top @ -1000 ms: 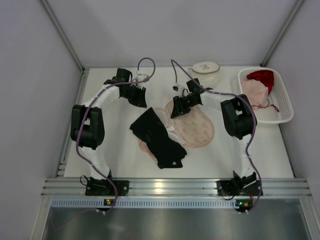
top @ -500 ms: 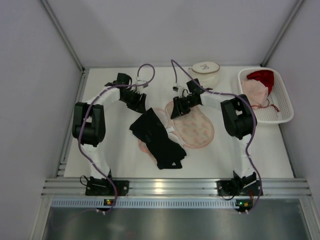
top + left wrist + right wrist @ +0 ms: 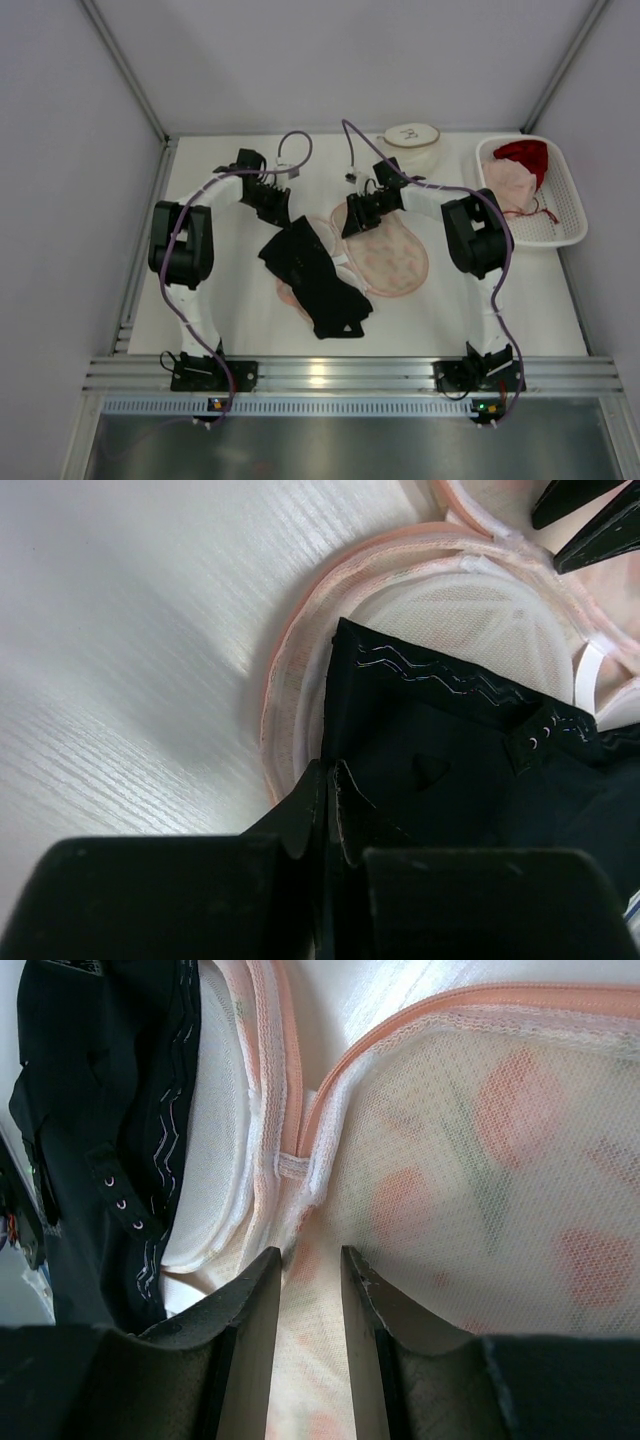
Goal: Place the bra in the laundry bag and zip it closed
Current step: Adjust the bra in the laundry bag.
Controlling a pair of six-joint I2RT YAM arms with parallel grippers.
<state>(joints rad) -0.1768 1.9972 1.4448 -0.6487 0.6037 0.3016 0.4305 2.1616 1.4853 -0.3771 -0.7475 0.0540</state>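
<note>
- The black bra point(image 3: 315, 275) lies at frame centre, draped over the left shell of the clamshell mesh laundry bag point(image 3: 395, 255), not yet tucked inside.
- The left gripper point(image 3: 325, 815), fingers pressed together on the bra's edge, appears to be feeding it in.
- The right gripper point(image 3: 305, 1260), fingers slightly spread, straddles the bag's hinge, likely steadying it on the tabletop point(image 3: 500, 300).

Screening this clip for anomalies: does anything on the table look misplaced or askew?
The black bra lies crumpled across the left half of the open mesh laundry bag, spilling past its rim toward the near edge rather than sitting inside. The left tool is shut on its fabric. Nothing looks damaged or spilled.
</note>
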